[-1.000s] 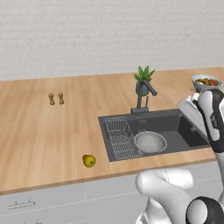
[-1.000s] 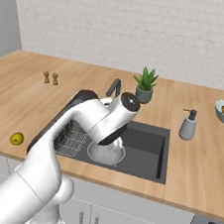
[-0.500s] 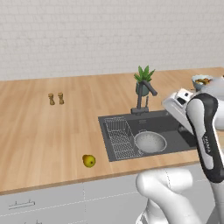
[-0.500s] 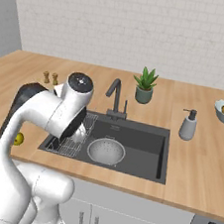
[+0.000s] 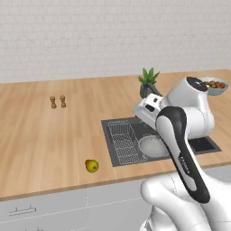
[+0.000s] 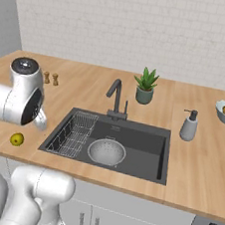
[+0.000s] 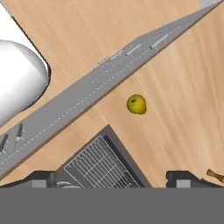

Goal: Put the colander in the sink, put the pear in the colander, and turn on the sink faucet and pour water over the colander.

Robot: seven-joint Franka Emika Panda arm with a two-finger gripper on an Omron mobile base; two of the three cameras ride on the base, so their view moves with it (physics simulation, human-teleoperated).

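Pear is sitting on the wooden counter near its front edge, left of the sink and well apart from the colander, which is already resting in the basin beside the wire rack. What I'm worrying about — the fruit is round and close to the edge, so a badly centred pinch could be nudging it into a roll and off the front. My gripper is hanging above the rack's corner with its fingers spread wide — holding nothing, touching nothing.
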